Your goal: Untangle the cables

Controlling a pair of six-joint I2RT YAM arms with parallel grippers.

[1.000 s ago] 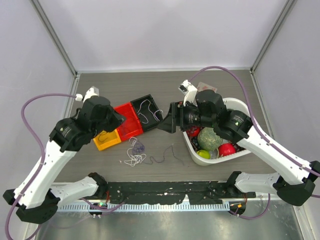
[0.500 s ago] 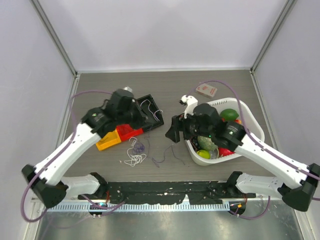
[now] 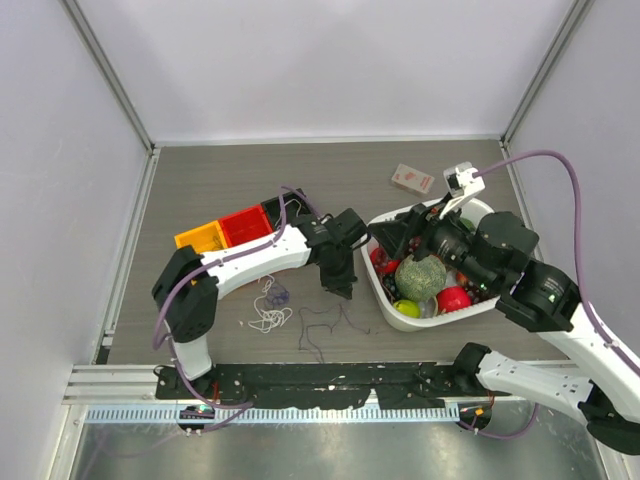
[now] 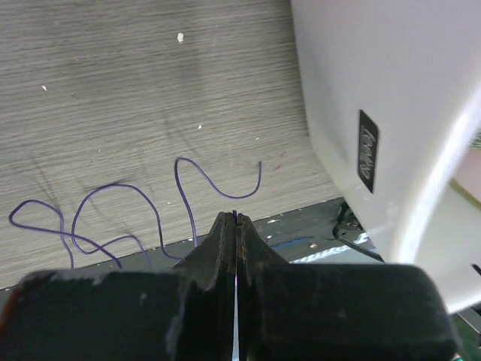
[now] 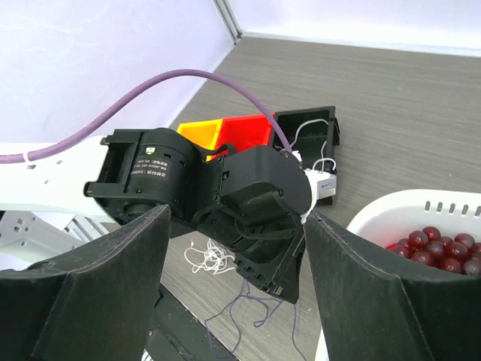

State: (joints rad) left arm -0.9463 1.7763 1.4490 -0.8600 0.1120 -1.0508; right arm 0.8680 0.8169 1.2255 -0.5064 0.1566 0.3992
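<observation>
Left gripper (image 4: pixel 235 222) pressed fully closed, low over table (image 3: pixel 220 170) beside white basket (image 4: pixel 391 90). I can't tell whether it pinches anything. Dark purple cable (image 4: pixel 135 197) lies loose on table just ahead of its tips. White cable tangle (image 3: pixel 268 316) on table to its left. Right gripper (image 5: pixel 237 226) spread wide, holding nothing, above basket. Dark label (image 4: pixel 367 153) on basket wall and sticker (image 5: pixel 154 162) on left arm both unreadable to me.

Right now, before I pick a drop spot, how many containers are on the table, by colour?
Yellow bin: 1
Red bin: 1
Black bin: 1
White basket: 1
Total: 4
</observation>
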